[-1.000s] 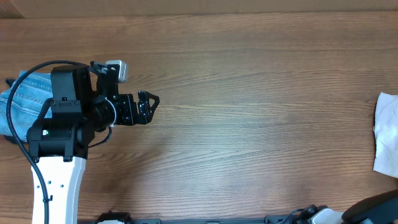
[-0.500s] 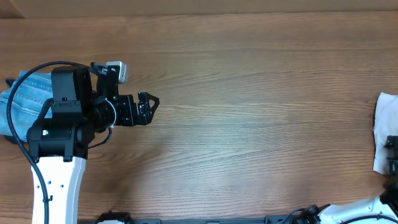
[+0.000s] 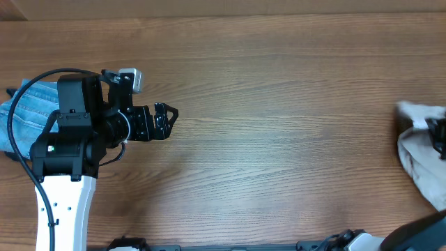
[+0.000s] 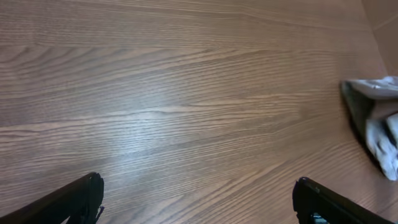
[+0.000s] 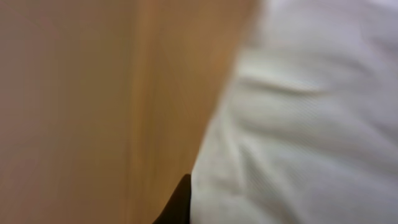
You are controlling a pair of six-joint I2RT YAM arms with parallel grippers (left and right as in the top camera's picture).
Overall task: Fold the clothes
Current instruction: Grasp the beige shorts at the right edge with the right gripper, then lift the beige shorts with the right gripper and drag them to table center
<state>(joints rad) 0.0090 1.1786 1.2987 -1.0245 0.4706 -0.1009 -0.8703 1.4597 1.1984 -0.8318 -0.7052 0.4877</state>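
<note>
The pale beige shorts (image 3: 417, 162) lie bunched at the table's right edge, with one corner drawn up and to the left. They also show far off in the left wrist view (image 4: 382, 127). My right gripper (image 3: 440, 137) is at that corner, shut on the cloth. In the blurred right wrist view the shorts (image 5: 311, 124) fill the right side and cover the jaws, with only one dark finger (image 5: 180, 204) showing. A light-blue denim garment (image 3: 26, 115) lies at the far left, partly under my left arm. My left gripper (image 3: 167, 118) hangs open and empty over bare wood, and its two tips frame the left wrist view (image 4: 199, 208).
The wooden table (image 3: 279, 90) stretches between the two arms. The left arm's white base (image 3: 66, 209) stands at the front left. The table's far edge runs along the top of the overhead view.
The right gripper came in from the right edge onto the shorts. The shorts shifted left and changed shape, one corner pulled up. The left arm has not moved.
</note>
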